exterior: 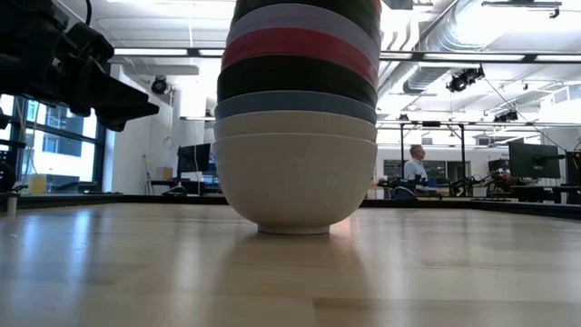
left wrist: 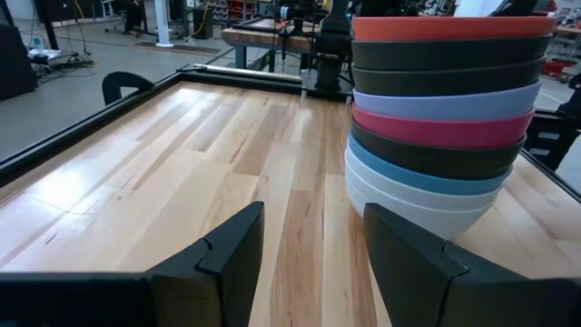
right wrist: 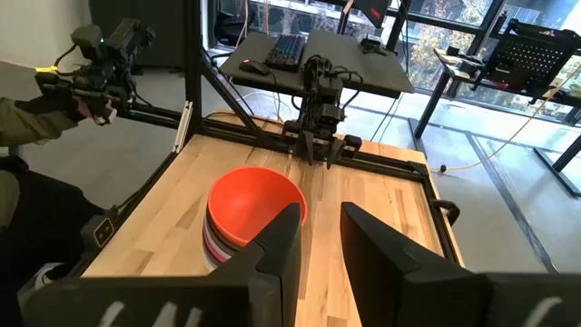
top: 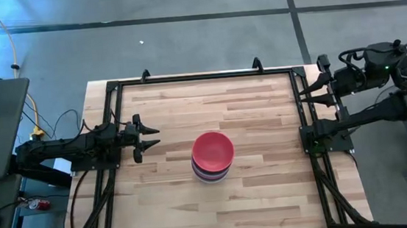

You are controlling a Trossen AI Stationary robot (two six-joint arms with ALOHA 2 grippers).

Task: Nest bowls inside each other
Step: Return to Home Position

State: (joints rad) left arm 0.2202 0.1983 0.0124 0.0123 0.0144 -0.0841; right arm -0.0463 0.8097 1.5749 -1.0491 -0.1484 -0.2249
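Bowls (top: pixel 212 157) are sitting in one stack on the wooden surface (top: pixel 262 197), a little below and right of the middle of the high view. All nine are tucked one inside the next. In the left wrist view the stack (left wrist: pixel 445 118) is showing its colours from the top down: red, black, black, lavender, pink, black, blue, white, white. The bottom white one is standing flat on the surface, and the stack is standing up straight. In the low view the stack (exterior: pixel 295 136) is filling the middle of the picture and running off the top edge.

The left claw (top: pixel 150 137) is hanging left of the middle of the high view, pointing at the stack and well apart from it. Its two fingers (left wrist: pixel 227 263) are partly open and are gripping nothing.

The right claw (top: pixel 307 96) is waiting at the upper right of the high view, over the surface's right edge, also well apart from the stack. Its fingers (right wrist: pixel 272 263) are parted a little, with nothing between them.

A person (exterior: pixel 415 168) is showing far back in the room, at the right of the low view.
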